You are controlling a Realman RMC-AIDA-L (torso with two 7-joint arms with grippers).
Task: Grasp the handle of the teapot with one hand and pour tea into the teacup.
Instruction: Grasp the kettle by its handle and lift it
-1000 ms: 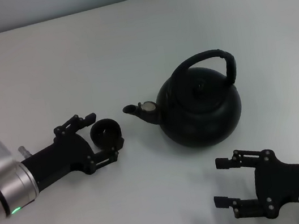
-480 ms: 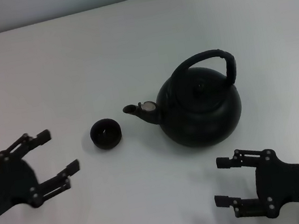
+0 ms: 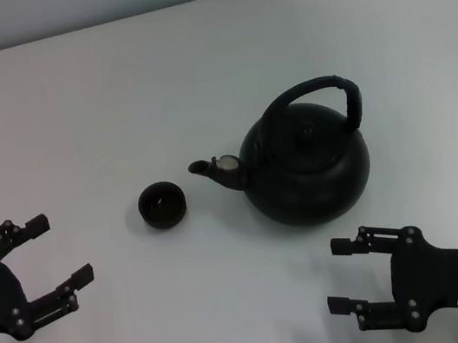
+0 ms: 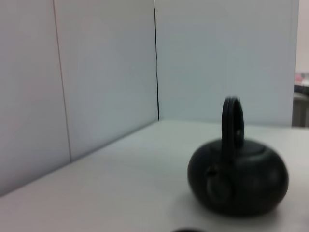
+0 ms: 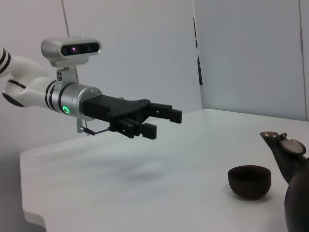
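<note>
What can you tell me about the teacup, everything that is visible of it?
The teacup is a small, round, handleless bowl, dark brown-black with a matte look. It stands upright on the white table, mouth up, just off the teapot spout tip, not touching it. Nothing holds it: the left end effector is open and apart from it.

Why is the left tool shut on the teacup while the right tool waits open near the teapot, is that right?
Not quite. The left tool is open and holds nothing; it sits apart from the teacup, which stands alone on the table by the spout, as the head view shows. The right tool does wait open near the teapot.
</note>
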